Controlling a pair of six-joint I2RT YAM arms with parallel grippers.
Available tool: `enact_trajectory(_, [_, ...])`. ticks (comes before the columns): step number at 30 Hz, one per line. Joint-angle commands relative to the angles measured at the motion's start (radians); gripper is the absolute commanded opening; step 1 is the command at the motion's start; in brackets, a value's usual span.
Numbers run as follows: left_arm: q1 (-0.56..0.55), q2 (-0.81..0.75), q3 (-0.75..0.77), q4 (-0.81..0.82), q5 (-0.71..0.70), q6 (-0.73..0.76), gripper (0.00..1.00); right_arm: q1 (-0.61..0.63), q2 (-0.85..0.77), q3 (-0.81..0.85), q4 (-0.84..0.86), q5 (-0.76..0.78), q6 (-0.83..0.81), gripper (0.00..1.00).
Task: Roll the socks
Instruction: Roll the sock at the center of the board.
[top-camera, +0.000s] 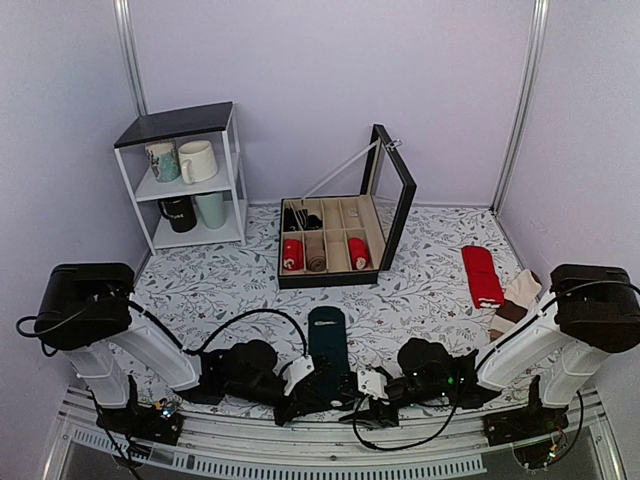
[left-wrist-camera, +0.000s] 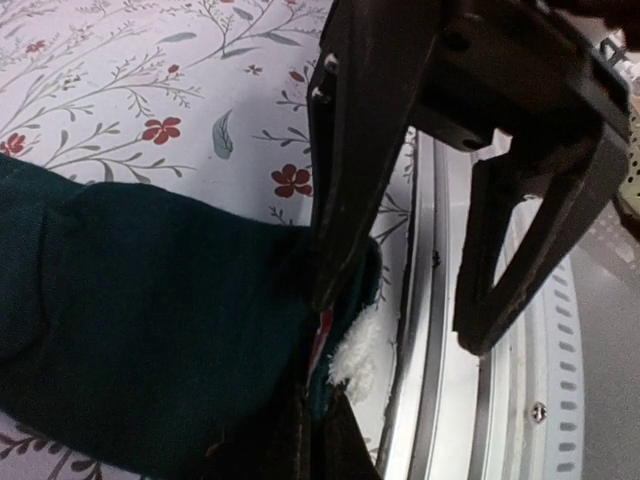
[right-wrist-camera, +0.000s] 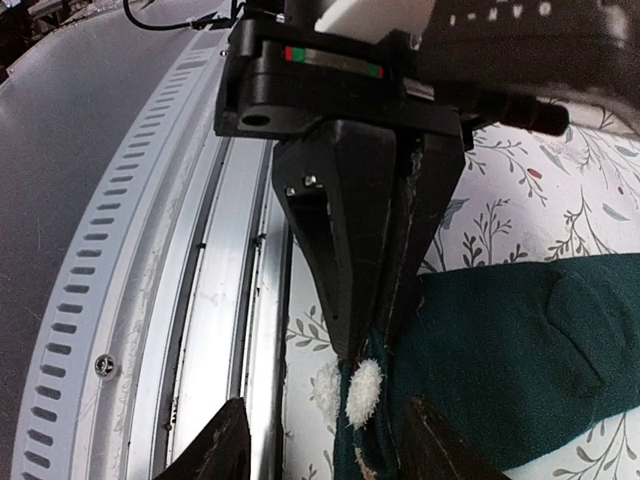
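One pair of socks flat at the desk front edge

Dark teal socks are laid as a long strip between both arms. The near end is clamped by the left end effector, pressed together on the fabric. The right end effector is held apart, straddling that same end just beside it.

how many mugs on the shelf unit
4. Middle shelf: patterned mug, cream mug. Bottom shelf: black mug, pale green mug. Others could hide behind them.

socks near end hidden, right fingers cropped
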Motion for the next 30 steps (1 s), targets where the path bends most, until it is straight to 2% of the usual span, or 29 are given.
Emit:
enact_trajectory(1, [0.004, 0.049, -0.025, -0.164, 0.029, -0.015, 0.0, -0.005, 0.05, 0.011, 0.006, 0.027, 0.007, 0.51])
enact_trajectory(8, [0.005, 0.046, -0.026, -0.147, 0.063, -0.012, 0.0, -0.005, 0.126, 0.012, 0.009, 0.093, 0.047, 0.44])
enact_trajectory(10, [0.004, 0.03, -0.032, -0.139, 0.068, -0.007, 0.01, -0.005, 0.143, 0.014, 0.008, 0.116, 0.056, 0.39])
enact_trajectory(12, [0.003, 0.0, -0.044, -0.128, 0.058, 0.001, 0.05, -0.005, 0.149, 0.012, 0.006, 0.133, 0.071, 0.27])
enact_trajectory(15, [0.0, -0.064, -0.058, -0.127, 0.044, 0.026, 0.18, -0.005, 0.151, 0.022, -0.044, 0.155, 0.103, 0.0])
enact_trajectory(16, [-0.003, -0.087, -0.061, -0.129, 0.036, 0.039, 0.25, -0.005, 0.151, 0.025, -0.059, 0.157, 0.118, 0.0])
enact_trajectory(19, [-0.038, -0.189, -0.065, -0.167, -0.059, 0.094, 0.56, -0.007, 0.162, 0.038, -0.105, 0.137, 0.174, 0.0])
enact_trajectory(21, [-0.064, -0.274, -0.068, -0.196, -0.155, 0.14, 0.68, -0.01, 0.166, 0.047, -0.129, 0.097, 0.231, 0.0])
enact_trajectory(26, [-0.118, -0.394, -0.098, -0.231, -0.253, 0.271, 0.75, -0.049, 0.155, 0.091, -0.222, -0.045, 0.423, 0.0])
enact_trajectory(30, [-0.173, -0.399, -0.126, -0.207, -0.334, 0.328, 0.74, -0.076, 0.15, 0.137, -0.35, -0.126, 0.574, 0.0])
